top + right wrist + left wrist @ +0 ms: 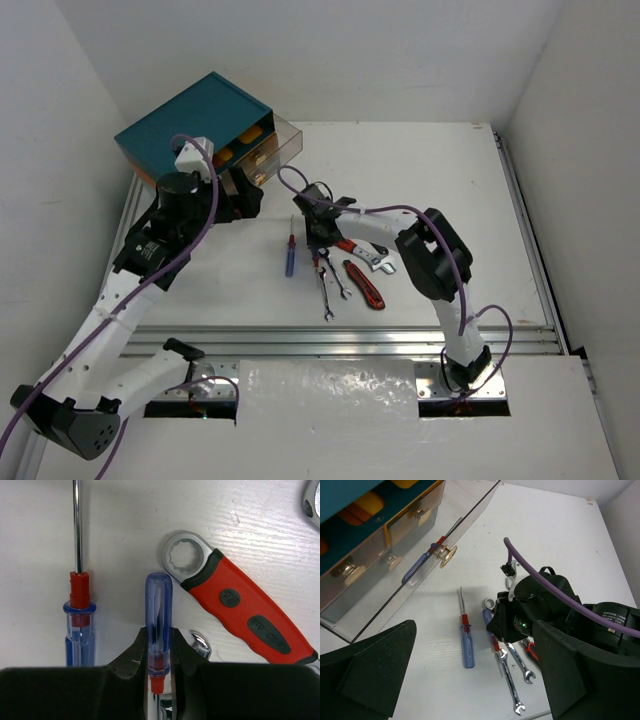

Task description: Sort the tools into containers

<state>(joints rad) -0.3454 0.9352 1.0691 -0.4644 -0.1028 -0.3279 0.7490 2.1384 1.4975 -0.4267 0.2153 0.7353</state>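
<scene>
So the right gripper (159,647) has its two fingers pinched on a blue screwdriver (159,602). It grips low on the clear handle, right by the red collar, and the round butt end sticks out ahead of the fingertips. It's not off the table (125,525) yet.

It's tight in there. A second screwdriver (78,630) lies parallel just to the left of the fingers. A silver wrench (201,645) peeks out right against the right finger, and the red wrench (235,605) has its ring end just ahead and to the right.

My take on doing this step well:
- Lift straight up first, with no sideways drag, or the fingers will likely shove the silver wrench or roll the neighbour screwdriver.
- The grip sits toward one end of a smooth round handle, so it may swing or slip. I'd keep the wrist level and go slow.
- Then carry it out ahead and to the left, to the pulled-out drawer (380,595) of the cabinet (185,120). A third screwdriver (420,565) looks to be lying inside it, so that's my guess for the right one.

The left gripper (238,200) hangs by that drawer with its fingers spread wide and nothing in them. I'd come in from above so the two arms don't bump.
</scene>
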